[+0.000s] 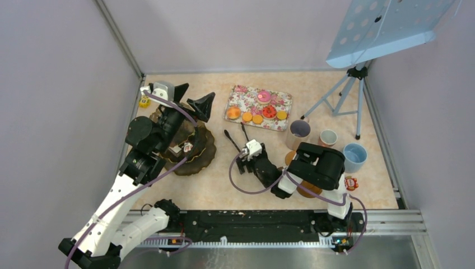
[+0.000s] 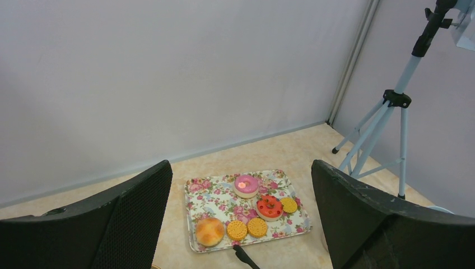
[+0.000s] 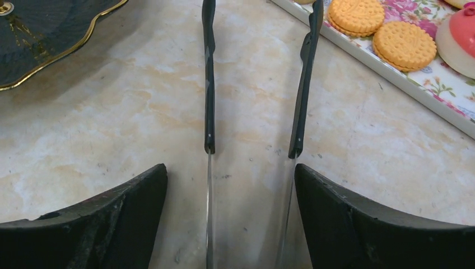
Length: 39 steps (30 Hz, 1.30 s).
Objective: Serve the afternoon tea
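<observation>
The toy cakes sit on the rose tray point(image 2: 215, 197): a pink cake point(image 2: 246, 185), a red one point(image 2: 269, 206), a bun point(image 2: 210, 231) and round orange biscuits point(image 2: 237, 230). A lilac mug point(image 1: 298, 133), a white cup point(image 1: 327, 137) and a light-blue mug point(image 1: 354, 157) stand right of the tray. My left gripper point(image 1: 193, 96) hangs open and empty, high up left of the tray. My right gripper point(image 3: 229, 171) is low on the table, open, its fingers straddling both arms of the black tongs point(image 3: 209, 101); the right finger point(image 3: 336, 213) is almost against one arm.
A dark gold-rimmed stand point(image 1: 196, 154) sits under the left arm. A tripod point(image 1: 347, 92) with a blue perforated board stands at the back right. A small orange object point(image 1: 351, 182) lies near the right arm's base. Walls close three sides.
</observation>
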Tool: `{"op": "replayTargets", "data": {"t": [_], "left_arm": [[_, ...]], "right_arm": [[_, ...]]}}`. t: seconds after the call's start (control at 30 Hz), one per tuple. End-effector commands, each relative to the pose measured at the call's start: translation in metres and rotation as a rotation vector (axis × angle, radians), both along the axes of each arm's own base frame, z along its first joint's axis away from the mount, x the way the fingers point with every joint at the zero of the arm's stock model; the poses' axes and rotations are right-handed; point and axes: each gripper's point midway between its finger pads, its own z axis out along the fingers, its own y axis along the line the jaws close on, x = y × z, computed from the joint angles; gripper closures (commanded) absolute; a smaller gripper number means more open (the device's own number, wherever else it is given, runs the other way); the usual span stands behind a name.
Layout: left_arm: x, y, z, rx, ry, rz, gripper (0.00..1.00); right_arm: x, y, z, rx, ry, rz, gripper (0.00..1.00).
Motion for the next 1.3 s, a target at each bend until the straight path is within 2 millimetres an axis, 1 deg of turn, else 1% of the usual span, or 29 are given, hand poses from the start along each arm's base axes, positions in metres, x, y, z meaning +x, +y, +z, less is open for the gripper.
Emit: {"op": "replayTargets", "data": {"t": [0.0, 0.07, 0.17, 0.27, 0.4, 0.47, 0.53, 0.63, 0.7, 0.83, 0.9, 1.0, 1.13, 1.27], "left_arm": [[-0.002, -0.001, 0.009, -0.025, -0.03, -0.013, 0.01], [-0.003, 0.0, 0.009, -0.026, -0.032, -0.012, 0.01], [-0.003, 0.0, 0.01, -0.027, -0.034, -0.011, 0.01], [-0.004, 0.0, 0.01, -0.028, -0.035, -0.014, 0.01], [-0.004, 0.0, 0.011, -0.03, -0.036, -0.013, 0.01], [-0.004, 0.0, 0.011, -0.029, -0.037, -0.014, 0.01], [-0.004, 0.0, 0.011, -0.028, -0.036, -0.013, 0.01], [-0.003, 0.0, 0.01, -0.028, -0.033, -0.012, 0.01], [-0.003, 0.0, 0.01, -0.027, -0.033, -0.014, 0.01], [-0.003, 0.0, 0.01, -0.027, -0.034, -0.013, 0.01], [-0.004, 0.0, 0.01, -0.028, -0.034, -0.013, 0.01], [-0.004, 0.0, 0.01, -0.028, -0.035, -0.011, 0.01], [-0.004, 0.0, 0.01, -0.028, -0.034, -0.014, 0.01], [-0.003, 0.0, 0.01, -0.028, -0.035, -0.012, 0.01]], "right_arm": [[-0.003, -0.001, -0.031, -0.136, 0.083, 0.016, 0.16], [0.0, 0.0, -0.032, -0.149, 0.095, 0.001, 0.13], [0.003, 0.002, -0.035, -0.161, 0.129, 0.013, 0.13], [0.006, 0.001, -0.039, -0.146, 0.155, 0.01, 0.18], [0.01, 0.0, -0.045, -0.155, 0.175, 0.005, 0.31], [0.011, -0.001, -0.043, -0.156, 0.17, -0.002, 0.32], [0.015, -0.002, -0.038, -0.151, 0.163, -0.011, 0.3], [0.019, -0.003, -0.032, -0.159, 0.154, -0.016, 0.23], [0.021, -0.004, -0.029, -0.171, 0.144, -0.017, 0.2], [0.028, -0.005, -0.029, -0.162, 0.165, -0.008, 0.2], [0.03, -0.004, -0.033, -0.15, 0.182, 0.001, 0.22], [0.028, 0.0, -0.041, -0.16, 0.205, 0.019, 0.26], [0.027, 0.001, -0.044, -0.152, 0.213, 0.024, 0.34], [0.027, 0.0, -0.036, -0.126, 0.204, 0.016, 0.42]]}}
